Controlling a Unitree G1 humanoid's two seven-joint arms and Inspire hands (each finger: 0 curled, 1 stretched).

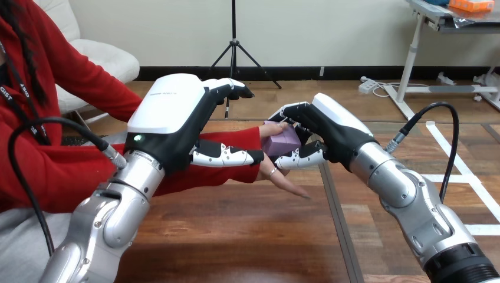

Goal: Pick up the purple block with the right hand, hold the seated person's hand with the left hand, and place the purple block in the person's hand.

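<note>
The step in hand is, by my reading, the handover itself. The right hand [315,138] has its fingers above and thumb below clamped on the purple block [282,142], which sits near the view's centre, against the person's hands [287,183]. One hand lies palm up just at 7 o'clock of the block, fingers pointing toward 4 o'clock above the wooden table [236,236], with the other hand touching the block's top edge at 11 o'clock. The left hand [177,127] lies at 9 o'clock of the block, held open above the red sleeves [59,171], with the forearms passing beneath it. To do this well, the left hand should keep steady above the forearms, so the palm is not knocked. The right hand should settle the block squarely on the palm rather than on the sloping fingers, then part thumb and fingers slowly and only a little, lifting away toward 2 o'clock so that nothing drags the block off. A quick release over the fingertips would likely let it slide to the table. Counted: one purple block, two hands of the person, two robot hands, one table.
</note>
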